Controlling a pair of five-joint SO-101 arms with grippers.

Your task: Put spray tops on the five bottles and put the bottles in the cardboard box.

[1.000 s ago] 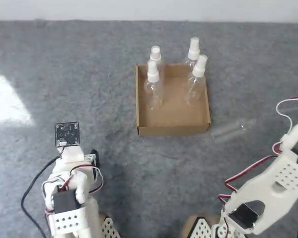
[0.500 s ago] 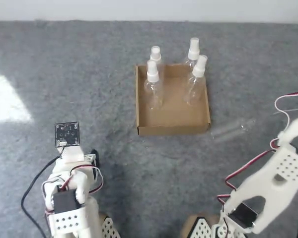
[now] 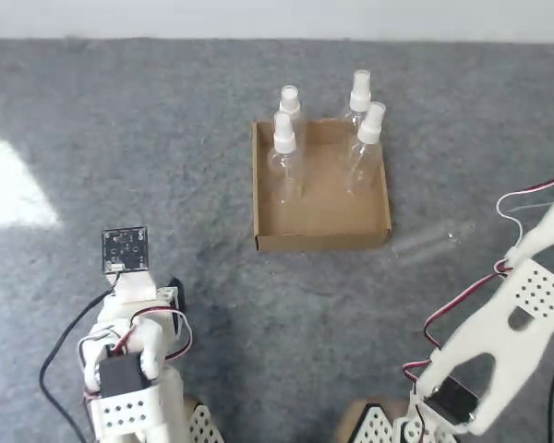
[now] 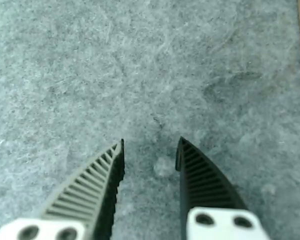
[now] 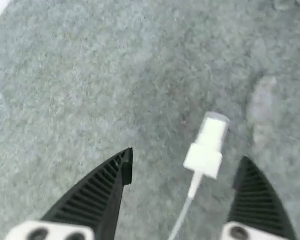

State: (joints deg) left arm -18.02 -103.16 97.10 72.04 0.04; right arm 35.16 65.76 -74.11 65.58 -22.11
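Observation:
The cardboard box (image 3: 258, 189) sits mid-table in the high view. Several clear bottles with white spray tops stand in it: two at the front (image 3: 284, 157) (image 3: 367, 143) and two at the back (image 3: 289, 100) (image 3: 359, 90). A clear bottle without a top (image 3: 431, 242) lies on the carpet to the right of the box. A loose white spray top (image 5: 206, 148) with its thin tube lies on the carpet between the fingers of my right gripper (image 5: 187, 155), which is open and not touching it. My left gripper (image 4: 151, 141) is open over bare carpet.
Grey carpet covers the table. The left arm (image 3: 129, 369) is folded at the front left. The right arm (image 3: 499, 341) stretches from the front right toward the right edge, with red and white wires (image 3: 526, 198) looping above it. A bright patch (image 3: 9, 198) lies at the far left.
The right arm has swung a little inward and toward the back in the high view. The left arm, box and bottles have not moved.

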